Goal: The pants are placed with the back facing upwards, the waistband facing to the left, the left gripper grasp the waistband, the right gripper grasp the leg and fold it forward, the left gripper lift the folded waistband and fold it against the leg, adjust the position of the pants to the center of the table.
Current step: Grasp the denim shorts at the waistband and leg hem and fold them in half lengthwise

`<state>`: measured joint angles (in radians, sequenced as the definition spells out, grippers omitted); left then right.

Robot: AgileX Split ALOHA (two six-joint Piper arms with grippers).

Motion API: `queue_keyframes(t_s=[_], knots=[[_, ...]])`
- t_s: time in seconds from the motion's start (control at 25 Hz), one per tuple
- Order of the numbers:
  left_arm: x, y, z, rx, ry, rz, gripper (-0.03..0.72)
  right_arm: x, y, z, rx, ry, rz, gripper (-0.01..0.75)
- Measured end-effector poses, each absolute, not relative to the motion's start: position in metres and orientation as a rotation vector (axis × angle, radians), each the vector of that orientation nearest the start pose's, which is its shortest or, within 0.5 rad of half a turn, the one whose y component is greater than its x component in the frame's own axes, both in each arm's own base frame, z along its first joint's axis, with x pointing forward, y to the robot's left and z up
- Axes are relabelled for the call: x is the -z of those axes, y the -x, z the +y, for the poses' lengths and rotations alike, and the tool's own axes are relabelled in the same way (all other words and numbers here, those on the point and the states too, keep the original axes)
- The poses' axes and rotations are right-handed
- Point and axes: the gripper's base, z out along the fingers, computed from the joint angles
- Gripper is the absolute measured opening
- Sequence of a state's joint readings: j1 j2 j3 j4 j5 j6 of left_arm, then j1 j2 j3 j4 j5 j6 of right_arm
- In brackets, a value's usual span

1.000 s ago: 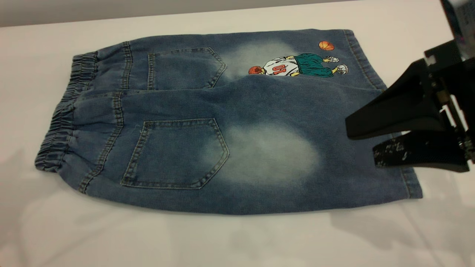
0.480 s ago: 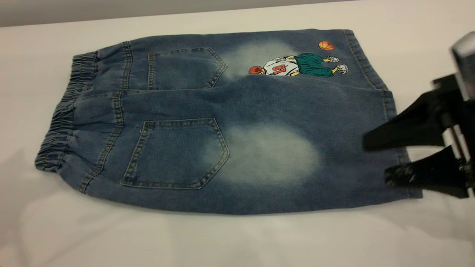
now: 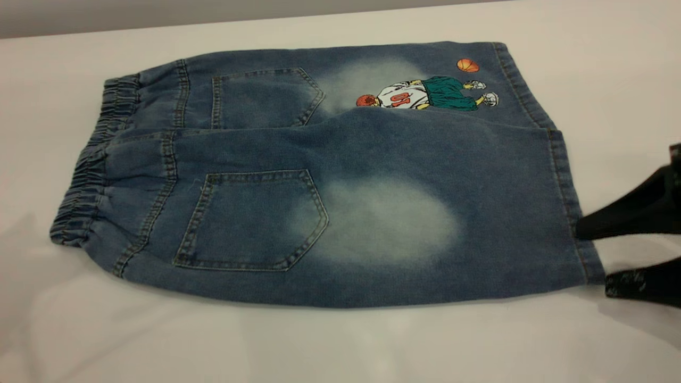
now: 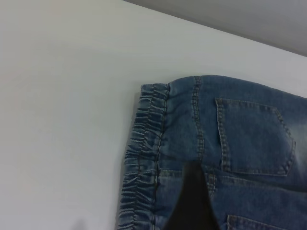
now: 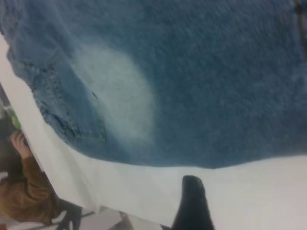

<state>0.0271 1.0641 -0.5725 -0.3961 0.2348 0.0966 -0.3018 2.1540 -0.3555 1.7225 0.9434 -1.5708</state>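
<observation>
2 black fingers of the right end effector [image 3: 590, 258] stand spread wide at the hem of the leg [image 3: 404, 223], the nearer one low beside the hem corner, the farther one just touching the hem edge. We judge the step in hand to be taking hold of this hem. To do it well we would slide 1 finger under the hem and keep the other above, close only once the stitched edge sits well between them, and avoid catching the layer beneath.

Beyond that, the pants [image 3: 319, 159] lie flat, back pockets up, spread across the white bench [image 3: 319, 351], waistband toward the left.

Farther still, the leg with the cartoon player [image 3: 425, 96] lies partly tucked under the near leg.

At the waistband [image 4: 144, 158], the left wrist view shows 1 dark finger of the left end effector [image 4: 192, 201] over the denim; we cannot tell whether it is spread or closed.
</observation>
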Motion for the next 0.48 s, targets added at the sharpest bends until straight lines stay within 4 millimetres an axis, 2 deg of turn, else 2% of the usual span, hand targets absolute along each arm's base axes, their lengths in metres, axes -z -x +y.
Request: queue_keyframes(t_s=[0.12,0.48], knots=[[-0.257,-0.21,-0.003,0.246,0.297,2.181,0.517,-0.024,-0.19,0.017,-1.367,-0.783,2.654,0.459],[-0.257,-0.21,-0.003,0.248,0.297,2.183,0.517,-0.013,-0.183,0.019,-1.397,-0.83,2.693,0.459]])
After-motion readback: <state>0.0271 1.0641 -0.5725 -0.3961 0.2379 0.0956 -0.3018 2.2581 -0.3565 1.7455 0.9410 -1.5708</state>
